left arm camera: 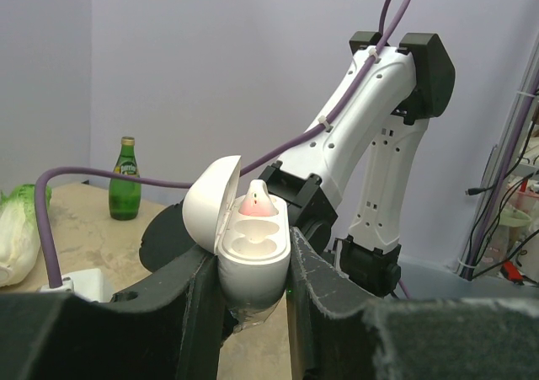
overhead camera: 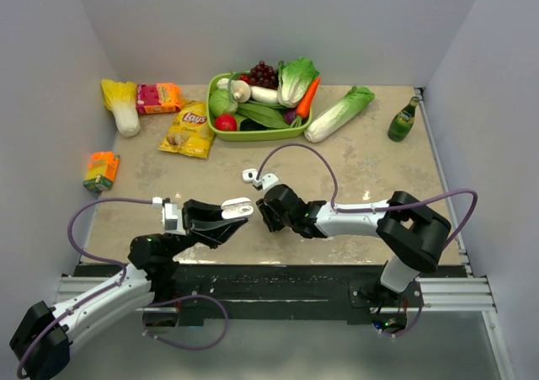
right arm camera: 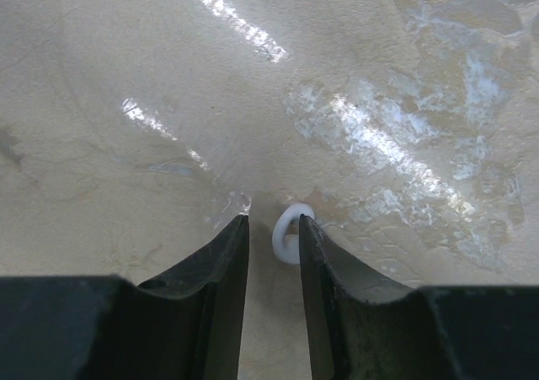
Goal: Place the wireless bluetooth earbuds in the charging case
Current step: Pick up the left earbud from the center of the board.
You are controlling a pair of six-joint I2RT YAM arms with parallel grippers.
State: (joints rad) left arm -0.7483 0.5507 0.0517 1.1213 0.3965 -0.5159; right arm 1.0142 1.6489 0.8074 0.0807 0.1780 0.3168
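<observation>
Table [overhead camera: 379,165]: marbled beige top.
Left gripper [left arm camera: 255,291]: clamped on charging case [left arm camera: 251,249]; case upright, raised off table, lid hinged open.
Right gripper [right arm camera: 273,222]: tips down at table surface, jaws narrowly apart, nothing clamped.
Seated earbud [left arm camera: 255,201]: in case's far well.
Loose earbud [right arm camera: 286,243]: on table, touching one right fingertip, clear of other.

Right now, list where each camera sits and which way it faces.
Top: above and behind, looking down on table; left arm and right arm show.
Left wrist: looks forward past left claw gripping open case, toward right arm, bottle.
Right wrist: looks down at table past right claw; earbud at its tips.
Shared: top and left wrist both show case, bottle.
</observation>
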